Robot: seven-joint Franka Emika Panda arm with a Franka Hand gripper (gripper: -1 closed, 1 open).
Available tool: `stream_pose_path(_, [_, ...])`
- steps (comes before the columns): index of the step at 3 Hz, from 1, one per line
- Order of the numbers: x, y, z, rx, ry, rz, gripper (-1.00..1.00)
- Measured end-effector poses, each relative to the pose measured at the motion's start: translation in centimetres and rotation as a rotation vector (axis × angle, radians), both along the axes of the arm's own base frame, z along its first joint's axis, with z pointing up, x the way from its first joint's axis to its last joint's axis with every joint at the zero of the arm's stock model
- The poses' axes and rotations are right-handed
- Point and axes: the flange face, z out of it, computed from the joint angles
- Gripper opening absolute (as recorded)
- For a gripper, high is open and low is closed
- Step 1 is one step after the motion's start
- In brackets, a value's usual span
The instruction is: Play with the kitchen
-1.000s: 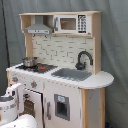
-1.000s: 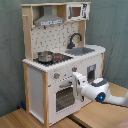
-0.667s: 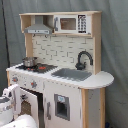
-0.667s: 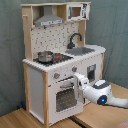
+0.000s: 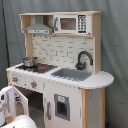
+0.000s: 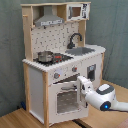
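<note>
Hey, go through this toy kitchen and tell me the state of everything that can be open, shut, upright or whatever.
Oven door: swung open, away from the kitchen front.
Cupboard door under the sink: shut.
Microwave door on the top shelf: shut.
Pot: upright on the stovetop.
Sink: nothing seen in it.
Claw: at the oven door's upper edge.
</note>
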Motion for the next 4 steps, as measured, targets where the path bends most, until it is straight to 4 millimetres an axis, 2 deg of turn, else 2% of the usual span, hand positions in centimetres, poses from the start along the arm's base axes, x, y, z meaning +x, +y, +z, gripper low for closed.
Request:
stream_pose_path(3, [-4.1,3.2,-0.4,0.003,-0.046,-0.096,-1.0])
stream_pose_path(4, [-4.9,3.5,-2.1,-0.002,-0.054,-0.135,-1.0])
